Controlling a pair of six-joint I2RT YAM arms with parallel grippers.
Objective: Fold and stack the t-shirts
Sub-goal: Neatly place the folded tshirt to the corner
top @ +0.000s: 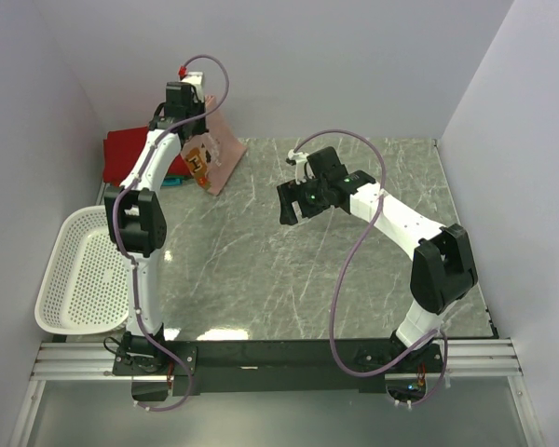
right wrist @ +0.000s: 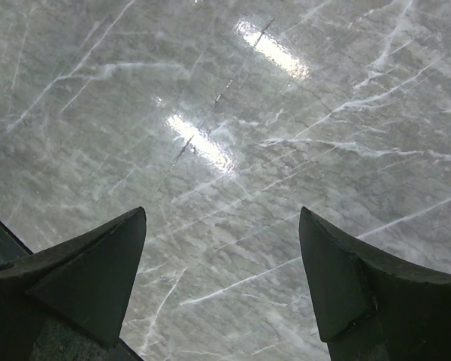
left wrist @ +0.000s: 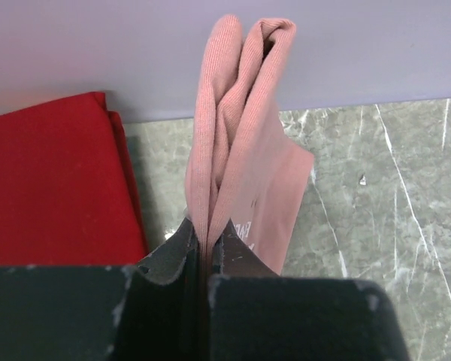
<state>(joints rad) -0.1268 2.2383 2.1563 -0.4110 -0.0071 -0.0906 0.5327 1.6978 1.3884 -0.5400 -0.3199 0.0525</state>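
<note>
While the white perforated basket (top: 79, 270) sits nearest my bases, at the left edge of the grey marble table (top: 261, 279) and just beside my left arm, the cloth is all farther back. Out over the middle of the table my right gripper (right wrist: 222, 218) hangs with its jaws spread wide, tilted down at the stone. Only veined marble and glare from the lights show between them. Farther on, near the back left of the table, my left gripper (left wrist: 203, 244) is pressed together on the dusty-pink t-shirt (left wrist: 237, 128), pinching a bunch of several ribbed layers. From above, the shirt hangs below that grip as a broad, fairly smooth flap, its brown-and-white print (top: 198, 166) facing the camera. Whether its lowest corner touches the table I cannot tell. Just left of it and farther back, the red t-shirt (left wrist: 52, 180) lies flat in the back left corner against the wall (left wrist: 361, 45). A strip of the teal t-shirt (top: 171, 182) peeks out at the red one's near edge, beside my left arm.
</note>
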